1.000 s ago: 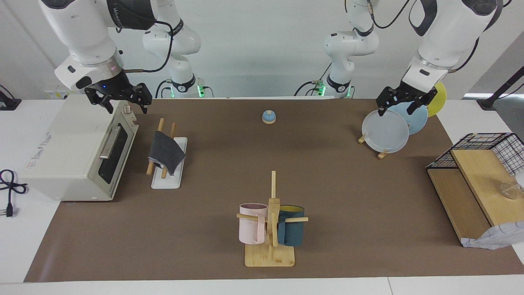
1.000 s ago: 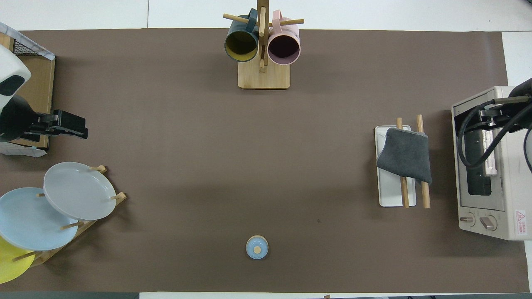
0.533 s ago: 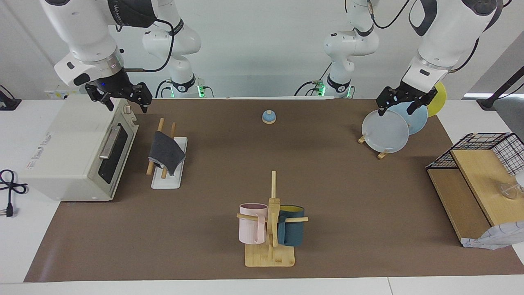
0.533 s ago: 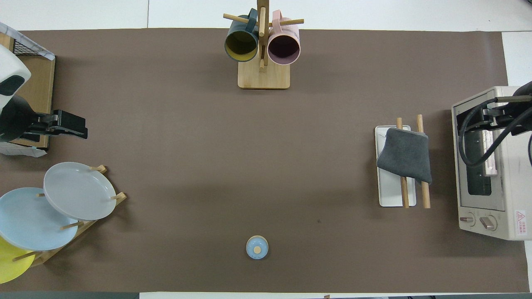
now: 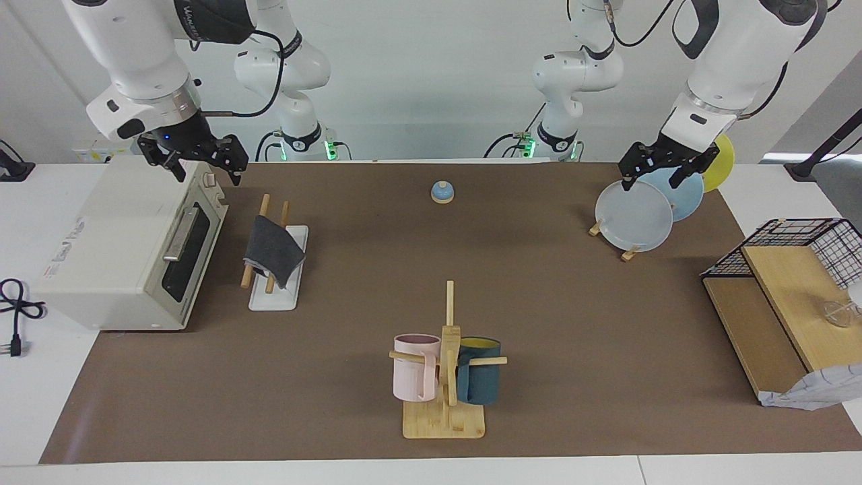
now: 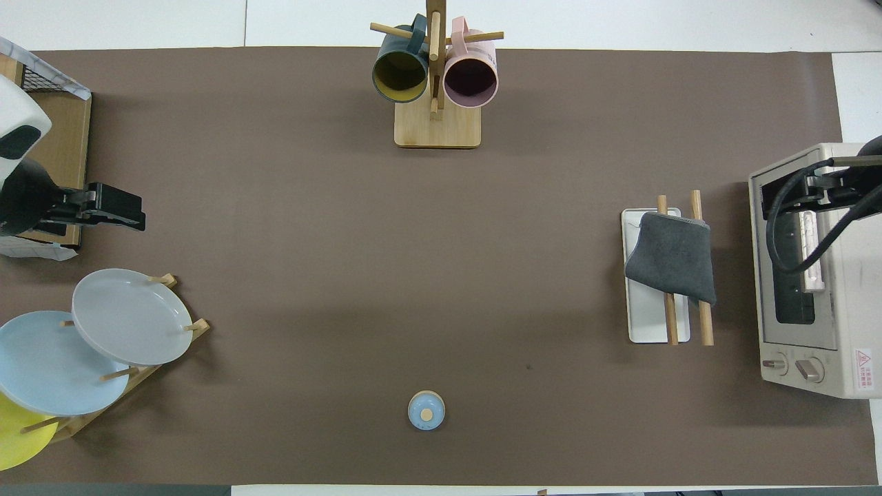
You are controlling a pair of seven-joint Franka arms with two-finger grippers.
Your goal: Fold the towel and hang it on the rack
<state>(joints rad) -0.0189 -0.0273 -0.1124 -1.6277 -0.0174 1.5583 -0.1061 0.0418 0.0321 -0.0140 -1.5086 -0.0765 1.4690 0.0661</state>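
The towel (image 5: 273,252) (image 6: 672,258) hangs folded, dark grey face out, draped across the two wooden dowels of the rack (image 5: 275,296) (image 6: 648,320), which stands beside the toaster oven. No gripper touches it. My right gripper (image 5: 209,176) (image 6: 809,193) hovers open and empty over the oven's top corner, beside the rack. My left gripper (image 5: 650,183) (image 6: 138,213) waits open and empty above the plates at the left arm's end of the table.
A toaster oven (image 5: 128,242) sits at the right arm's end. A mug stand (image 5: 444,417) with a pink and a teal mug is far from the robots, mid-table. A plate stand holds plates (image 5: 636,215). A small blue knobbed piece (image 5: 442,192) and a wire-and-wood shelf (image 5: 788,296) are also there.
My right gripper has drawn slightly away from the rack, further over the oven. The towel, the rack and my left arm have not moved.
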